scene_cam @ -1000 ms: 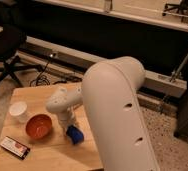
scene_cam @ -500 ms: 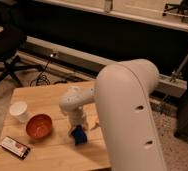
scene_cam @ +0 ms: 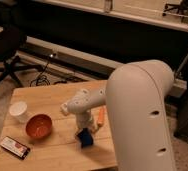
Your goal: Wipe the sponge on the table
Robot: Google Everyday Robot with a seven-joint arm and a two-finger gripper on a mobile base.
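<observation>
Resting on the table (scene_cam: pixel 43 96), the sponge (scene_cam: pixel 86 139) sits beneath the claw (scene_cam: pixel 84 130).

Table (scene_cam: pixel 47 97) is pale matt plank-grain wood, sponge (scene_cam: pixel 87 140) soft-looking matt blue under the gripper (scene_cam: pixel 85 130) approx. mid-table, arm (scene_cam: pixel 137 115) a smooth white plastic-looking shell w/ slight sheen, bowl (scene_cam: pixel 39 126) smooth orange.
</observation>
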